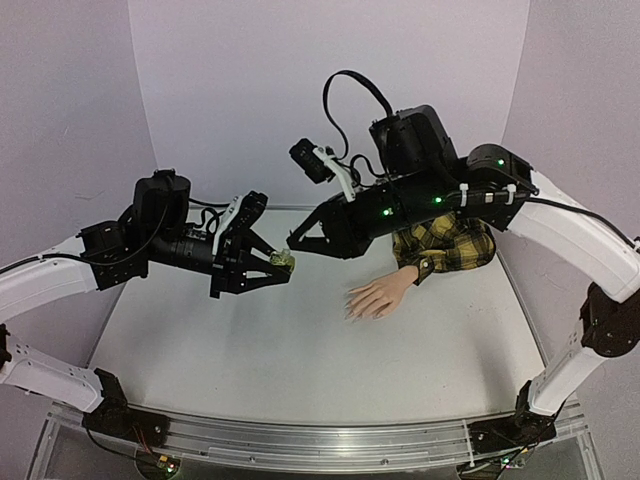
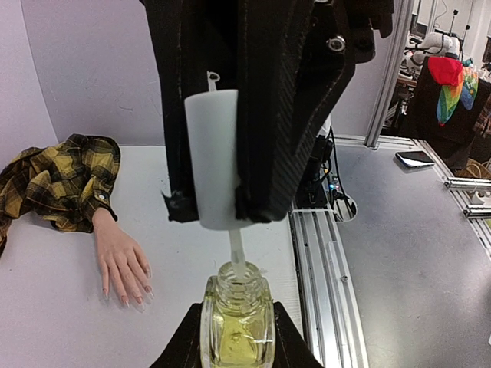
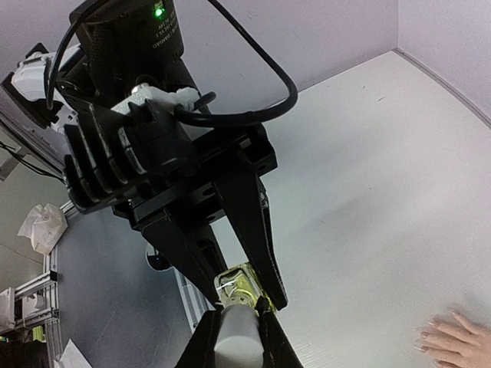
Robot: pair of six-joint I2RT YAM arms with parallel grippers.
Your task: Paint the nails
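Left gripper (image 1: 283, 263): closed on the lower body of a small yellowish bottle (image 2: 237, 328), held upright above the table (image 1: 300, 350).
Right gripper (image 1: 293, 243): closed on the white cap (image 2: 214, 157), held just above the bottle's open neck.
Brush stem (image 2: 238, 254): runs down from the cap into the neck, and its tip is hidden inside.
Nails (image 2: 126, 300): on the fingertips of a mannequin hand (image 1: 377, 297) lying palm down on the table, to the right of both grippers and well apart from the bottle.
Sleeve (image 1: 446, 245): yellow-and-black plaid, partly hidden behind the right arm from above.
Hard to see: the nails are tiny and pale, so I cannot tell if any polish is on them. The right wrist view cuts the hand off at its corner.
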